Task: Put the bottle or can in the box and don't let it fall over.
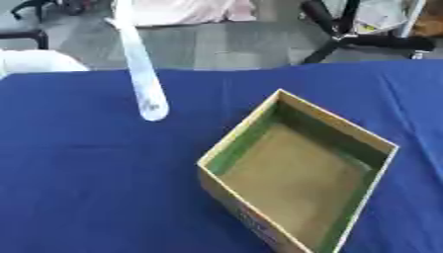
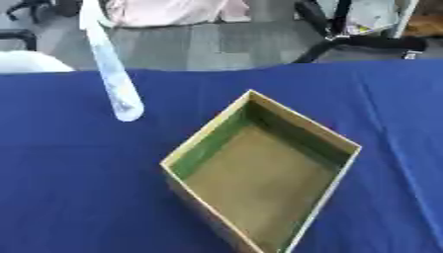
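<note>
Bottle (image 1: 143,74) stands upright on desk (image 1: 78,173), left of empty box (image 1: 298,173); robot hand unseen (state unknowable); grasp pending

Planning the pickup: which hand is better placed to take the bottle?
Probably the left. The clear bottle stands on the blue table left of the open box, on the side the left arm comes in from. Neither hand is in view, so this rests on layout alone.

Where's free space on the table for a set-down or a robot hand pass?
Blue tablecloth is bare left of the cardboard box, below the pale elongated object. A strip behind the box is bare too. The box floor is empty. Tight only at the right edge.
</note>
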